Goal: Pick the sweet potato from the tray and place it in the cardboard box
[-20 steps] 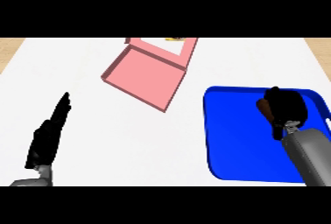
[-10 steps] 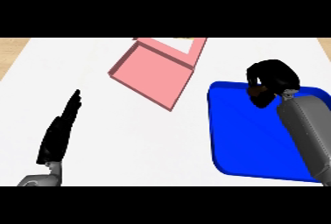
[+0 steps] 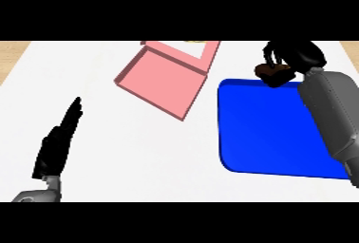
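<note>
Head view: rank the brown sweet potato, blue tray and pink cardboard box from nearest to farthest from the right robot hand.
1. Brown sweet potato, in the right robot hand.
2. Blue tray, just below.
3. Pink cardboard box, farther left.

sweet potato [image 3: 272, 72] partly hidden by right hand [image 3: 300, 51]

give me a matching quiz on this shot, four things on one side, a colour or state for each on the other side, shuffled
Things:
1. sweet potato
2. tray
3. cardboard box
4. left hand

Colours or states:
a. blue, lying on the counter at the right
b. open, fingers straight, at the view's lower left
c. pink, at the far middle of the counter
d. brown, held in the curled right hand

Pairs: 1-d, 2-a, 3-c, 4-b
</note>
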